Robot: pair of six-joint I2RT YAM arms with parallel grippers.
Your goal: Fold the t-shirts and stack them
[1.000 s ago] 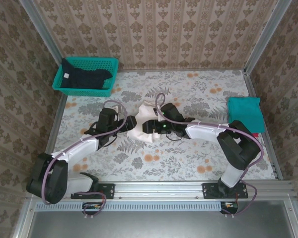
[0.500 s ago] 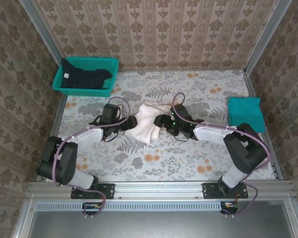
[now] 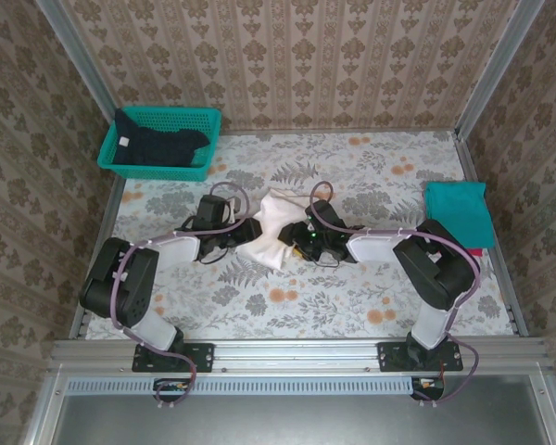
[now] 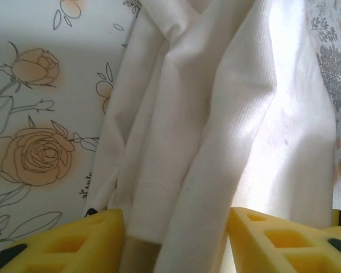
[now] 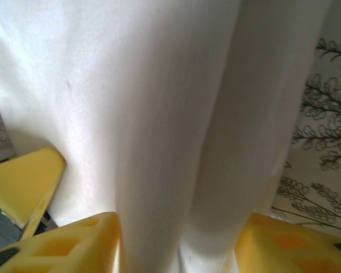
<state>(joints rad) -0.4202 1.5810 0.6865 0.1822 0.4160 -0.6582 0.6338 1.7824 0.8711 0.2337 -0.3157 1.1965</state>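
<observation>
Fig. 1: cream-white shirt [image 3: 271, 232] lay bunched at frame centre. My L claw [image 4: 176, 215] & R claw [image 5: 178, 219] straddled its folds, jaws half-wide; I couldn't tell if clamped. Teal shirt [image 3: 457, 211] lay at right edge.

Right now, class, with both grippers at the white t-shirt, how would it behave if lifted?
Probably floppy: the white t-shirt lies bunched in soft folds, so it would likely sag between the left gripper and right gripper. Probably light too: the cloth looks thin in the left wrist view.
</observation>
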